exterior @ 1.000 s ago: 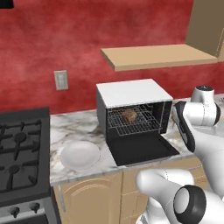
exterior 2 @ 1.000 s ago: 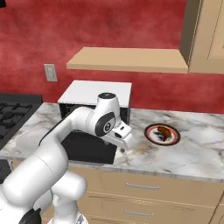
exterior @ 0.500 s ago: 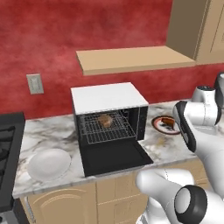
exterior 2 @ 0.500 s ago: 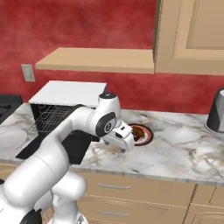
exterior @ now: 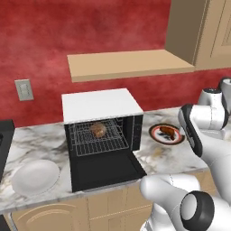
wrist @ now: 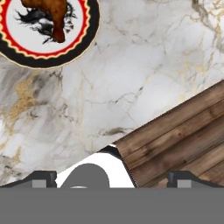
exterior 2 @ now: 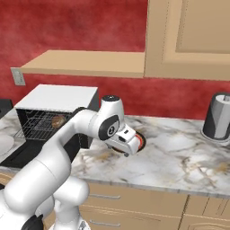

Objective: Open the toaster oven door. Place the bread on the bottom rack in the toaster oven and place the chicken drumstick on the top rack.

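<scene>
Left base view shows the toaster oven (exterior: 101, 135) at about 9 o'clock of frame centre, a boxy black appliance with a flat white top; the toaster oven door (exterior: 107, 169) lies folded down flat toward 6 o'clock, so the opening step looks done. A rounded brown piece that I take to be the bread (exterior: 98, 130) rests on a wire rack (exterior: 100, 137) inside, though which rack level it is on I cannot tell for sure. The chicken drumstick (exterior: 167, 131) is not yet moved: it lies glossy and brown on a round patterned plate (exterior: 159, 138) with a red and black scalloped rim, at 3 o'clock of the oven and apart from it, so that pick and its placing on the top rack remain. In the hand view the end effector (wrist: 111, 181) hangs with its jaws spread wide and nothing between them, above the marbled grey-white tabletop (wrist: 144, 65), with the drumstick plate at 11 o'clock. A plain white plate (exterior: 35, 177) sits at 8 o'clock of the oven. A paper towel holder stands far off at 3 o'clock in the right base view.
</scene>
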